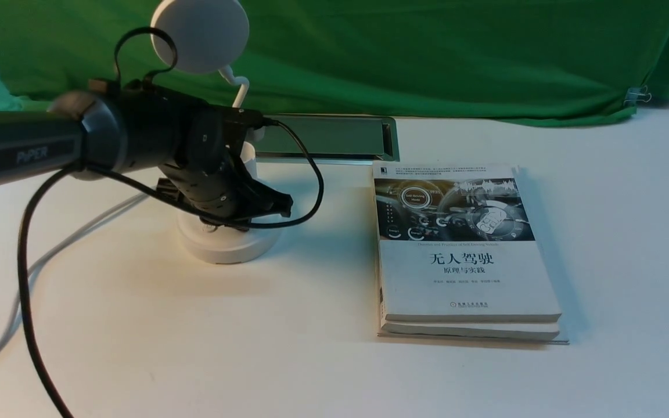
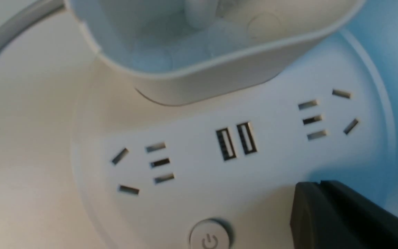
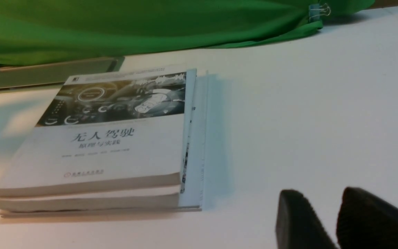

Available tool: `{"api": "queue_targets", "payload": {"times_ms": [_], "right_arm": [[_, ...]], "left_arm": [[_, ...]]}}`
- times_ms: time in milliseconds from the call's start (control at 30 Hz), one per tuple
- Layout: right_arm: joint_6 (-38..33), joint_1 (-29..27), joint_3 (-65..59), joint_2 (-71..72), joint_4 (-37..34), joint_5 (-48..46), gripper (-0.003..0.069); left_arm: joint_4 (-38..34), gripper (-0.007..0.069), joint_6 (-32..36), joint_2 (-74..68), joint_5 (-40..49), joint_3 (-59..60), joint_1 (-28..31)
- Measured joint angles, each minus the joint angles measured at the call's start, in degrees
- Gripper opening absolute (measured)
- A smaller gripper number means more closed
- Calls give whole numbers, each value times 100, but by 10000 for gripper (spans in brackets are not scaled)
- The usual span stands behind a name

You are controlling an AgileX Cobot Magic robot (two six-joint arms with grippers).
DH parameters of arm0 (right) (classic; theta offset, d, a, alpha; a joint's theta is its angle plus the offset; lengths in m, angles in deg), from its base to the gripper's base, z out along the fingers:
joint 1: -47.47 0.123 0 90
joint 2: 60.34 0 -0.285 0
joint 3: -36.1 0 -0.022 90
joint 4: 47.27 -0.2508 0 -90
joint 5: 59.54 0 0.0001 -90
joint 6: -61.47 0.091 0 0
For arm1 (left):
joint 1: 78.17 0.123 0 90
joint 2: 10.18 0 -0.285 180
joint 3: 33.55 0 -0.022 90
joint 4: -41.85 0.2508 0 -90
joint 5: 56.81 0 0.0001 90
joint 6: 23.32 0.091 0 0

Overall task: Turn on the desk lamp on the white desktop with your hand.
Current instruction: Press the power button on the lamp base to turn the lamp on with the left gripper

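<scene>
The black cable (image 1: pixel 29 325) lies nearest the camera, at 8 o'clock from the centre of the front view, and loops up to the left arm (image 1: pixel 27 148). The desk lamp (image 2: pixel 199 121) stands on the white desktop (image 1: pixel 288 348): its base (image 1: pixel 230 247) sits between 8 and 9 o'clock, its disc head (image 1: pixel 204 38) at 11 o'clock. The left gripper (image 2: pixel 320 183) is positioned over the base, tips together and nothing visible between them. The left wrist view shows the tips near the round power button (image 2: pixel 209 237), to one side of it; contact with the base cannot be determined. The grey cord (image 1: pixel 73 238) extends from behind the left arm toward 8 o'clock. A stack of books (image 1: pixel 468 278) is located between 3 and 4 o'clock. At 12 o'clock, the cable slot (image 1: pixel 323 136) adjoins the lower edge of the green cloth (image 1: pixel 427 58); a binder clip (image 1: pixel 633 97) grips the cloth at 2 o'clock. The right gripper (image 3: pixel 321 191), visible in the right wrist view, has its jaws parted by a modest gap, with nothing held.
</scene>
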Motion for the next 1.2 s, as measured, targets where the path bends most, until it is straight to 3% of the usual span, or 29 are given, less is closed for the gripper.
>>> {"api": "queue_targets", "payload": {"times_ms": [233, 533, 1200], "right_arm": [[0, 0, 0, 0, 0, 0, 241], [0, 0, 0, 0, 0, 0, 241], [0, 0, 0, 0, 0, 0, 241]], "left_arm": [[-191, 21, -18, 455, 269, 229, -11], [-42, 21, -23, 434, -285, 229, -11], [204, 21, -23, 217, -595, 262, 40]]}}
